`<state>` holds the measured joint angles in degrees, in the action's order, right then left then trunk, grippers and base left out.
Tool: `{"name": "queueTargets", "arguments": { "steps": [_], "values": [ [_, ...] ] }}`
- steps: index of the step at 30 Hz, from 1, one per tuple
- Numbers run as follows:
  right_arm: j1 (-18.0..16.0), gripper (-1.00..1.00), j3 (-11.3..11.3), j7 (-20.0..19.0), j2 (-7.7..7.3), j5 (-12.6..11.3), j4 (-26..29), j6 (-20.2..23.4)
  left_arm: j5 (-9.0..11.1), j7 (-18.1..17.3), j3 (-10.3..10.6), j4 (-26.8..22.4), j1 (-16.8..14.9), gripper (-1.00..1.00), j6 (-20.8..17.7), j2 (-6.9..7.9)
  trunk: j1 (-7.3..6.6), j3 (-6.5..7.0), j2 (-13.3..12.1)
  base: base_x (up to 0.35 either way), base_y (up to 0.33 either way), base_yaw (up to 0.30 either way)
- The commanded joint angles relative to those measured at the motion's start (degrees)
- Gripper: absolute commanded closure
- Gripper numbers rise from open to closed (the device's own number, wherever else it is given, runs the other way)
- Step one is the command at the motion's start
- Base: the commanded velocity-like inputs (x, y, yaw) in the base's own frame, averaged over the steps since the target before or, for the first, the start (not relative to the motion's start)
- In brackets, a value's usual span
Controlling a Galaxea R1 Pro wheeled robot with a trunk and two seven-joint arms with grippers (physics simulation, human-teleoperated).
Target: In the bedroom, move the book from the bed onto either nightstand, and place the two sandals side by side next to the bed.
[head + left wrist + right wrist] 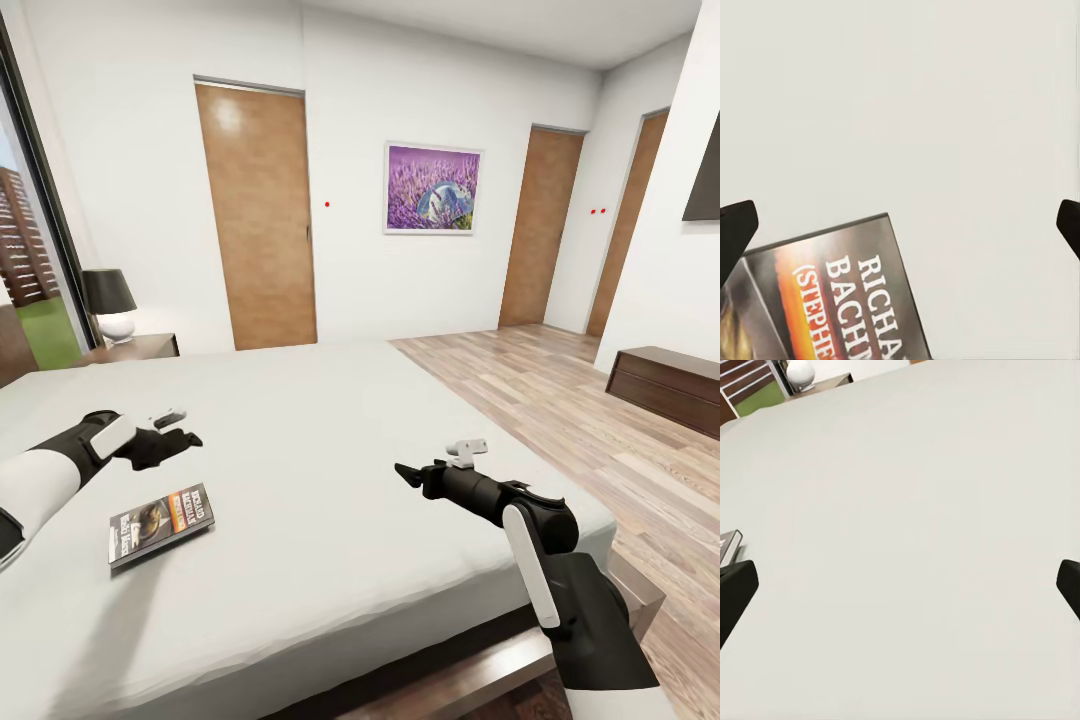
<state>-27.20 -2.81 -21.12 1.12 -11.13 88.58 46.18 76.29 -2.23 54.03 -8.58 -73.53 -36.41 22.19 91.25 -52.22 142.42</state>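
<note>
The book [160, 522], dark with an orange band and white lettering, lies flat on the off-white bed [330, 450] near its left side. My left gripper [190, 437] hovers open just above and beyond the book, empty. In the left wrist view the book [832, 300] lies below the open left gripper [900, 225], apart from both fingertips [735, 232]. My right gripper [405, 473] hangs open over the bed's middle right, holding nothing; in its wrist view the right gripper [900, 585] faces bare mattress [907, 510], with a book corner [729, 544] at the edge. The nightstand [135, 348] stands beyond the bed's far left. The sandals are out of view.
A black-shaded lamp [108, 300] sits on the nightstand. A low dark dresser [665, 385] stands against the right wall across the wood floor [560, 400]. The bed's dark wooden frame [480, 670] runs along its near edge. Two brown doors are in the far wall.
</note>
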Motion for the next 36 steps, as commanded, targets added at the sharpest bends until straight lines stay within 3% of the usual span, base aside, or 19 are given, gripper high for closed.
{"name": "queueTargets", "arguments": {
  "steps": [1, 24, 36],
  "values": [
    [-0.04, -1.0, 0.05, -0.07, 0.03, -0.12, 0.04, 0.32, -0.09, -0.23, 0.27, -0.05, -0.05, -1.0, -0.16, 0.05, -0.01, -0.06, 0.03, 0.0, 0.0, 0.0],
    [-0.06, -1.0, 0.16, -0.15, -0.31, -0.09, 0.1, 0.34, -0.13, -0.23, 0.28, -0.1, -3.33, -1.0, -7.0, 0.05, -0.01, -0.06, 0.03, 0.0, 0.0, 0.0],
    [-0.12, -1.0, 0.17, -0.15, -0.33, -0.12, 0.1, 0.37, -0.24, 0.12, 0.28, -0.06, -4.62, -1.0, -7.94, 0.11, -0.01, -0.06, 0.03, 0.0, 0.0, 0.0]
  ]
}}
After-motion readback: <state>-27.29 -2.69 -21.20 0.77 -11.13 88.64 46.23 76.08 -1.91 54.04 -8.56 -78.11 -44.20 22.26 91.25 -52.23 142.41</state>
